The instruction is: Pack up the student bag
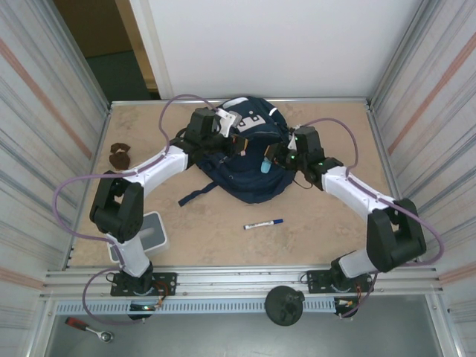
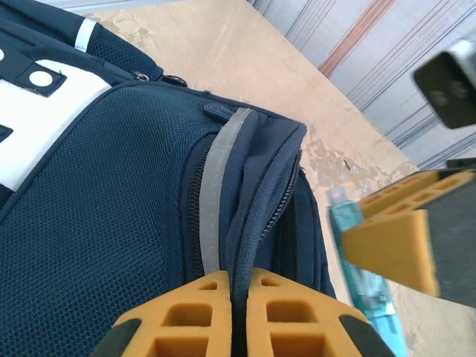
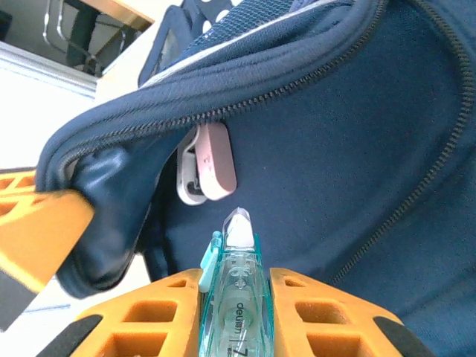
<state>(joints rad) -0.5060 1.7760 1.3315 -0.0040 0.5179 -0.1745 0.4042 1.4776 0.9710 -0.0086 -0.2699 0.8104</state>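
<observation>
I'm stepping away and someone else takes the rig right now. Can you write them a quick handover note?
Left gripper: shut on the zipper edge of the student bag, holding a pocket open.
Right gripper: shut on a teal correction tape, its tip at the pocket mouth.
Done: tape in hand, not yet inside.
Left: put the tape in; the blue marker lies on the table in front of the bag.

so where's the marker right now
Top view: the marker lies on the table near the middle, on the near side of the bag, touching nothing.
</observation>
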